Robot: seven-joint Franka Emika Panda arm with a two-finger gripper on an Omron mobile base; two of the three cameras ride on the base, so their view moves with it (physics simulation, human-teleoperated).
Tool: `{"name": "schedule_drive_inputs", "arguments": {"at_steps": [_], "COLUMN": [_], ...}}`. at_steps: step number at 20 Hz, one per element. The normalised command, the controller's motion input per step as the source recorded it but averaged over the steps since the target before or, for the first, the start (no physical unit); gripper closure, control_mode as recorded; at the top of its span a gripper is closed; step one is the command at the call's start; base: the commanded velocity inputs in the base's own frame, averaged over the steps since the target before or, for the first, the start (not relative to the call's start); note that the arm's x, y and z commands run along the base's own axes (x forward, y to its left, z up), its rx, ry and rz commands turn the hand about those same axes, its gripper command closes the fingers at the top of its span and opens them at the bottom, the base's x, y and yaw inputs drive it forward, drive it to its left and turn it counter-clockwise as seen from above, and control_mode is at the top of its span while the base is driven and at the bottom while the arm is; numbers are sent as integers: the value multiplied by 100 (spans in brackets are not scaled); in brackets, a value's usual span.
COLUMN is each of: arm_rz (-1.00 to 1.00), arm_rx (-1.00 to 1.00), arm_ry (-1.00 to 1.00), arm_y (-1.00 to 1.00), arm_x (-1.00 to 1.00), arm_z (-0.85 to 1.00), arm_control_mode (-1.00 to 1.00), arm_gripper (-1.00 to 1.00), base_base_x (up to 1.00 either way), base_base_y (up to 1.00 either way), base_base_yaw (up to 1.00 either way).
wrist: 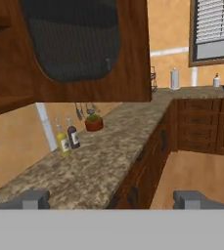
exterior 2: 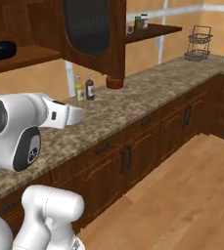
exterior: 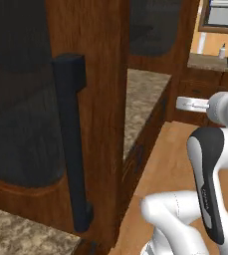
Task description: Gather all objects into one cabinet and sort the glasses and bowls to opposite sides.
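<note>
Hand view: the gripper [wrist: 111,199] is seen spread wide, nothing held, over the granite counter [wrist: 99,166]. The cabinet door [exterior 2: 96,34] is swung open, and a black bowl [exterior 2: 0,50] is seen on the shelf.

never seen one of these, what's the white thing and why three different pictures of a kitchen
The white thing is a robot arm on a driving base, in a rendered kitchen. Two pictures come from cameras on the base, looking past the arm from its left and right. The third comes from a camera on its hand: the two grey tips at the bottom are its gripper, open and holding nothing. On the stone counter stand two bottles and a small pot. Above hangs a wooden cabinet door with a dark panel, swung open; a black bowl sits on the shelf at the left.
</note>
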Motion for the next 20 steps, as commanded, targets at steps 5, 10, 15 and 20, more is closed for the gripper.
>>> {"name": "schedule_drive_inputs", "arguments": {"at_steps": [5,10,15,20], "arm_rz": [0,0,0,0], "arm_rx": [0,0,0,0], "arm_ry": [0,0,0,0], "arm_y": [0,0,0,0], "arm_x": [0,0,0,0], "arm_z": [0,0,0,0], "arm_control_mode": [100,100,100,100], "arm_gripper": [-100,-100,-100,-100], "base_base_x": [0,0,0,16], "base_base_y": [-46,-47,-56,-54], "base_base_yaw": [-68,-67,-65,-55]}}
